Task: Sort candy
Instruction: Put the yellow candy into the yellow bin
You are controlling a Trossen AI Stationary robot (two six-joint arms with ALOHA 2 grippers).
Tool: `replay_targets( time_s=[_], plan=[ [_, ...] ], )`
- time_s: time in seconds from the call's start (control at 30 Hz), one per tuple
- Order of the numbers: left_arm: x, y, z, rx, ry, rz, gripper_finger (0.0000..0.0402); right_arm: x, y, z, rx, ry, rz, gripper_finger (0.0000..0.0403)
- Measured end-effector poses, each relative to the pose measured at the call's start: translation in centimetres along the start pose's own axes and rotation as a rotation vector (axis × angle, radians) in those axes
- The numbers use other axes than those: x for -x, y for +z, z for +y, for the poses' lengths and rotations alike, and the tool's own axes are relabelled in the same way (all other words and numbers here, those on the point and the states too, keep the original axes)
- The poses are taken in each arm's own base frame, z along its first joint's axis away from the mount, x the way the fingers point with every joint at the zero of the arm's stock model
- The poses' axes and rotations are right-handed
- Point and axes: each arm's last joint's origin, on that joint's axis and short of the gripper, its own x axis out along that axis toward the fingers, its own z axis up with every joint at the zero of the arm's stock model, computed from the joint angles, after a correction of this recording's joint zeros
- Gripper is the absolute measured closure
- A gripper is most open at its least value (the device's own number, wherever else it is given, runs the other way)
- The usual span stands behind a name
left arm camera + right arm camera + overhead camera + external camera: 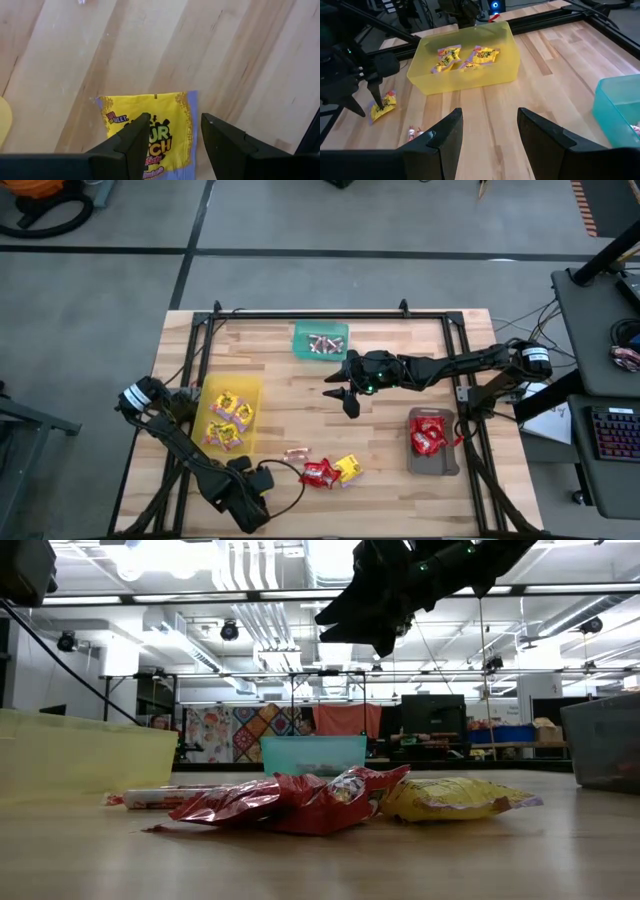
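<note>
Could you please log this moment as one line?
left gripper: open over yellow packet | right gripper: open, mid-table | loose candy remains

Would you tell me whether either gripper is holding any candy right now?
Neither: the left gripper hangs open over a yellow packet, and the right gripper is open and empty.

A light wooden table (300, 410), edged by a black metal frame (310, 312), carries everything. Directly on it are set a yellow tray (254, 412), a green tray (299, 340) and a grey tray (434, 463). Loose on the boards, a yellow packet (348, 468) is seen lying under the open jaws of the left gripper (172, 132), with a red packet (318, 473) farther off and a small pinkish roll (295, 452) just beside. Bare planks are seen below the open jaws of the right gripper (343, 396).
</note>
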Motion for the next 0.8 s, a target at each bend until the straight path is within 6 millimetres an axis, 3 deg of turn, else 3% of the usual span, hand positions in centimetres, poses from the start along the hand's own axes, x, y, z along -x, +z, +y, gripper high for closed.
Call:
replay_targets(
  time_s=[0.3,0.57,0.8],
  plan=[
    [-0.1,0.1,-0.1,0.005,-0.005,-0.041,0.0239,0.0,0.0,0.0,0.007,0.000,0.000,0.0223],
    [-1.8,0.0,-0.7,0.008,-0.018,-0.045,0.0239,0.0,0.0,0.0,0.006,0.000,0.001,0.0223],
    [-2.0,0.1,-1.0,0.028,-0.032,-0.055,0.0243,0.0,0.0,0.2,0.008,0.005,0.001,0.0223]
  ],
)
